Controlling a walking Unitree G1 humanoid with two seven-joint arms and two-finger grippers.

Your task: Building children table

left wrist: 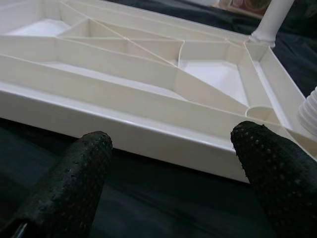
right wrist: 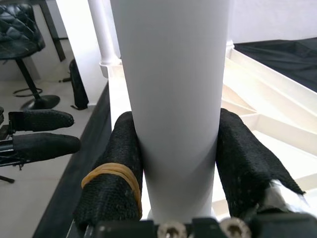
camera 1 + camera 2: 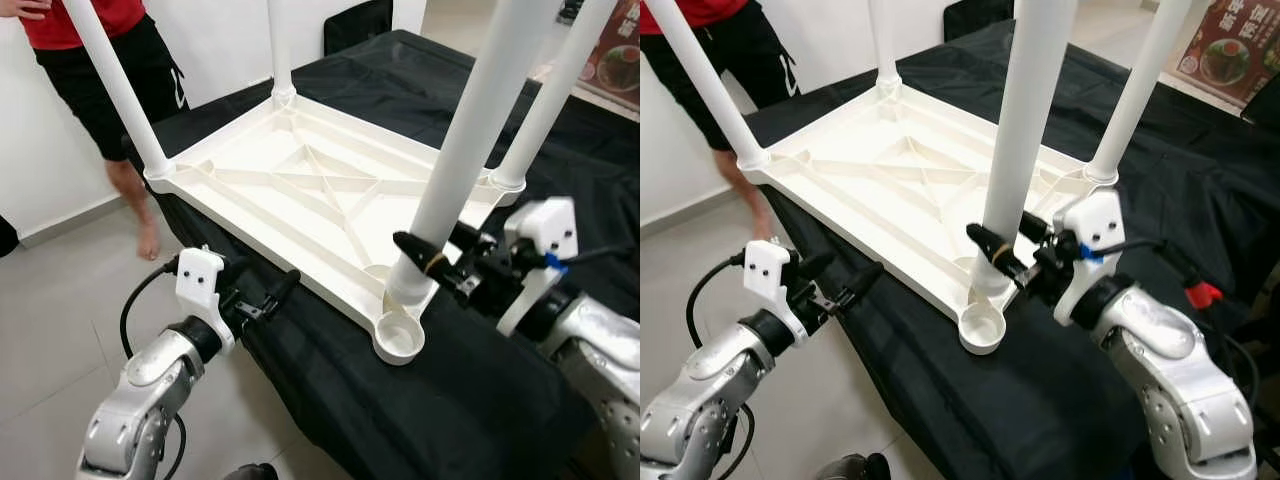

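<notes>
My right tool (image 3: 1010, 262) clamps the fourth leg (image 3: 470, 150) low down, its foot tilted beside the empty corner socket (image 3: 401, 337) at the tray's 6 o'clock corner; I should stand it upright over the socket before pressing. My left tool (image 3: 262, 298) waits wide open just short of the upturned top (image 3: 290, 190), which lies on black cloth (image 3: 440, 400), with a person (image 3: 110, 60) at 11 o'clock.
</notes>
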